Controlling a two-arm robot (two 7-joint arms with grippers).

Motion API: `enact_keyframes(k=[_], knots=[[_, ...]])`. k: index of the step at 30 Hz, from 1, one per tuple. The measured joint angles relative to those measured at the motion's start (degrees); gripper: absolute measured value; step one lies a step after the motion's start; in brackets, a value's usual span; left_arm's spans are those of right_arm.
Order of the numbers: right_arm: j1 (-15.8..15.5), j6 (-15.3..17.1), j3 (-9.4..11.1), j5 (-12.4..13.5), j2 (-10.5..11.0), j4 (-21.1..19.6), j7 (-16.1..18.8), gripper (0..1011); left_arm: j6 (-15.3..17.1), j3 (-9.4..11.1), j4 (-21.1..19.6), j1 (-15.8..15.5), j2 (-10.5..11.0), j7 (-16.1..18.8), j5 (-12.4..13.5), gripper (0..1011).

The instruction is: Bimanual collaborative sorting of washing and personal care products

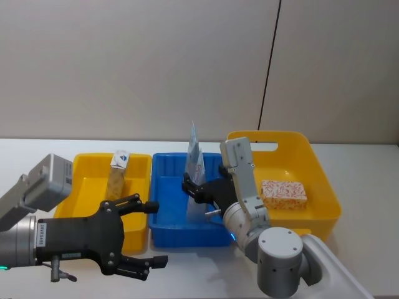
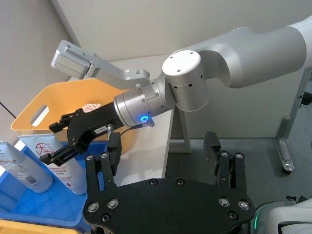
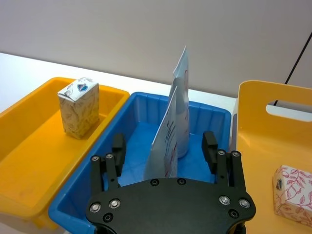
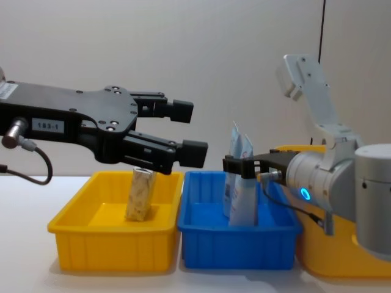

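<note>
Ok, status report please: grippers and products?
Left gripper open, near yellow bin. Right gripper open around nearer tube in blue bin. Nothing blocking.

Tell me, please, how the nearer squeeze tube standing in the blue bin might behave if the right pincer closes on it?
The nearer tube stands on its cap end, tall and narrow, so it will probably tip if nudged. Its flat body looks thin and may buckle under a squeeze. The right pincer is open around it.
</note>
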Motion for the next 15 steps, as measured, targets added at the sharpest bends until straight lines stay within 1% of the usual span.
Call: enact_keyframes(k=[3,4,5,6,7,8,9,11,12,15], knots=[[0.4,-0.3,0.0,-0.3,-0.3,0.8,0.0,905,0.0,0.0,0.0,0.0,0.0,0.0,0.0,1001],[0.5,-0.4,-0.1,-0.4,-0.5,1.3,0.0,905,0.0,0.0,0.0,0.0,0.0,0.0,0.0,1002],[0.6,-0.4,-0.1,-0.4,-0.6,1.4,0.0,860,0.0,0.0,0.0,0.0,0.0,0.0,0.0,1001],[0.7,-0.4,-0.1,-0.5,-0.7,1.6,0.0,860,0.0,0.0,0.0,0.0,0.0,0.0,0.0,1001],[0.8,-0.5,-0.1,-0.5,-0.8,1.7,0.0,781,0.0,0.0,0.0,0.0,0.0,0.0,0.0,1001],[0.9,-0.5,-0.1,-0.6,-0.9,2.0,0.0,781,0.0,0.0,0.0,0.0,0.0,0.0,0.0,1001],[1.0,-0.6,-0.1,-0.7,-1.0,2.2,0.0,753,0.0,0.0,0.0,0.0,0.0,0.0,0.0,1001],[1.1,-0.7,-0.1,-0.8,-1.2,2.6,0.1,657,0.0,0.0,0.0,0.0,0.0,0.0,0.0,1001],[1.2,-0.7,-0.1,-0.8,-1.3,2.7,0.1,657,0.0,0.0,0.0,0.0,0.0,0.0,0.0,1001],[1.3,-0.7,-0.1,-0.9,-1.5,3.0,0.2,536,0.0,0.0,0.0,0.0,0.0,0.0,0.0,1001]])
